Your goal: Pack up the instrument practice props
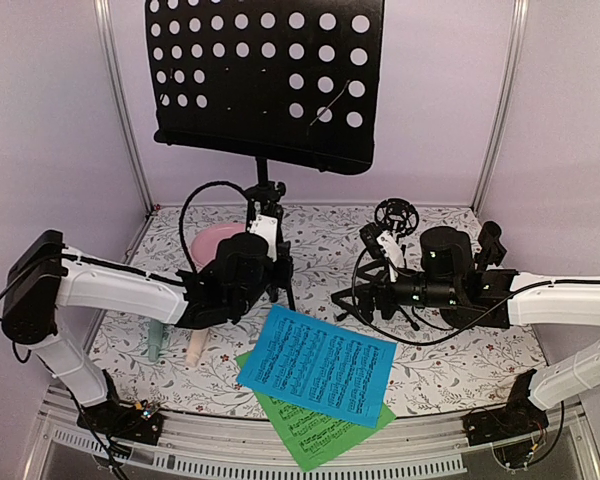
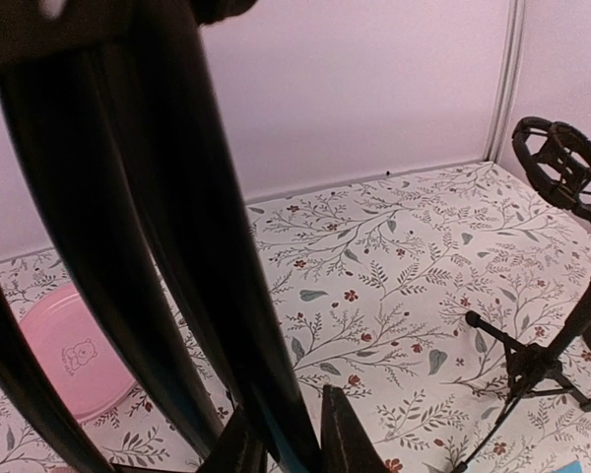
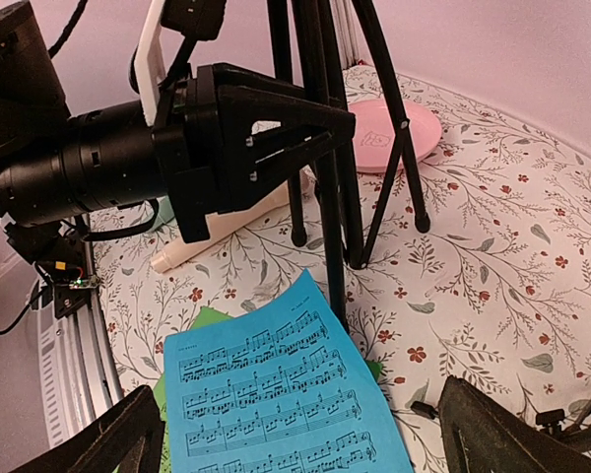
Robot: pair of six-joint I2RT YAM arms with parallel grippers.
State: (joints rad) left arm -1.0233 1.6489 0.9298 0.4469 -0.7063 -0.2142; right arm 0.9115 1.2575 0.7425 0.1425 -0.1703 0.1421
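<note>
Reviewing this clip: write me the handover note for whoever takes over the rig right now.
Left gripper: clamped on a tripod leg of the music stand, which stands upright at the back.
Right gripper: open, empty, near the blue sheet.
That sheet overlaps the green sheet at the near edge. The mint microphone and peach microphone lie by the left arm. The small microphone tripod stands at right.
Done: nothing packed.
Left: everything; no container in view.

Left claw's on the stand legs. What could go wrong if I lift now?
The left claw grips the stand high on its legs, the wide desk above: it may tip or swing. One foot stands at the blue sheet's edge: dragging may crumple it.
</note>
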